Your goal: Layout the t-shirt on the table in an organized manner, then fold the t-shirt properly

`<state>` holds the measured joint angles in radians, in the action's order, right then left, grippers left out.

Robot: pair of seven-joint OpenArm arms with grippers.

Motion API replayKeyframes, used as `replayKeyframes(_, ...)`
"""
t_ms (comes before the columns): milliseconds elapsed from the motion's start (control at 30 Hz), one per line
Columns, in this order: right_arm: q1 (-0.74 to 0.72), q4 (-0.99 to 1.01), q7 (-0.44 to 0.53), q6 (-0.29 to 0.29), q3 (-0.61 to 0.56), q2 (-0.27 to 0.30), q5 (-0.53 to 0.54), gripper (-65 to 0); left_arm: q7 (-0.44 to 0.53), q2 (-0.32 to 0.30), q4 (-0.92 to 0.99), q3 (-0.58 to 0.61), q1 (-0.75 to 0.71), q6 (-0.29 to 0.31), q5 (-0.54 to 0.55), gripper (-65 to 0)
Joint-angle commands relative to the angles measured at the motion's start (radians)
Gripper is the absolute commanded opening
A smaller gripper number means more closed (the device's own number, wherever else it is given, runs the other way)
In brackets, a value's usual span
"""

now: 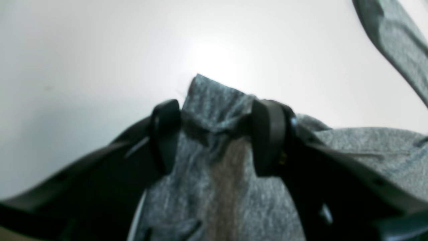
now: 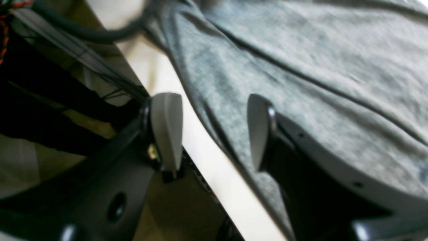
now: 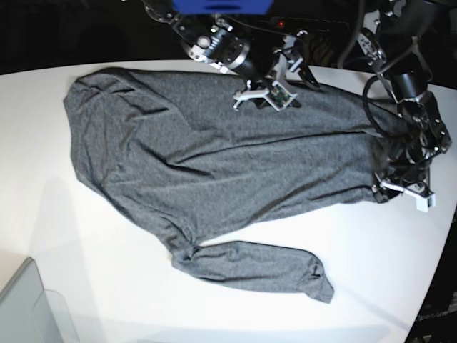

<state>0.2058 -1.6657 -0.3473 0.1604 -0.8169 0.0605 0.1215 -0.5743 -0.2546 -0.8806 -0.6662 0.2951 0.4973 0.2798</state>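
The dark grey t-shirt (image 3: 214, 157) lies spread across the white table (image 3: 107, 286), with one long sleeve (image 3: 257, 268) stretched toward the front. My left gripper (image 3: 385, 187) is at the shirt's bunched right end. In the left wrist view its black fingers (image 1: 165, 134) stand wide apart, with a ridge of the t-shirt (image 1: 214, 110) filling the gap of the left gripper (image 1: 215, 137). My right gripper (image 3: 258, 96) is at the shirt's far edge. It is open, and the right gripper (image 2: 214, 132) straddles the hem of the t-shirt (image 2: 317, 67) over a strip of table (image 2: 207, 160).
A translucent grey bin corner (image 3: 28, 307) sits at the front left. The table's far edge runs diagonally through the right wrist view, with cables (image 2: 83, 33) and dark gear beyond it. Another strip of grey cloth (image 1: 398, 43) crosses the top right of the left wrist view.
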Motion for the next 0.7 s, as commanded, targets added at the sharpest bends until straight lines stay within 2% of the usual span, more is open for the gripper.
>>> replayKeyframes(0,-0.013,0.003,0.021,0.003,-0.006,-0.029,0.011,-34.1,-0.006,-0.007,-0.005,0.013,0.014,0.002,0.003,-32.1)
replayKeyframes(200,-0.07,0.131,0.024,0.003,-0.005,-0.058,0.011,-34.2,-0.01,-0.004,-0.005,0.021,0.013,0.002,0.003,-33.1)
replayKeyframes(433,-0.079,0.264,0.164,0.0,0.044,-0.054,0.011,-34.2,-0.006,-0.01,-0.007,0.015,0.017,0.002,0.009,-49.8)
replayKeyframes(600,-0.079,0.318,0.17,0.0,0.066,-0.052,0.011,-34.2,-0.005,-0.025,-0.005,0.015,0.045,0.002,0.009,-50.5)
replayKeyframes(667,-0.079,0.318,0.17,0.0,0.066,-0.035,0.011,-34.2,-0.005,-0.028,-0.004,0.015,0.06,0.002,0.009,-50.5)
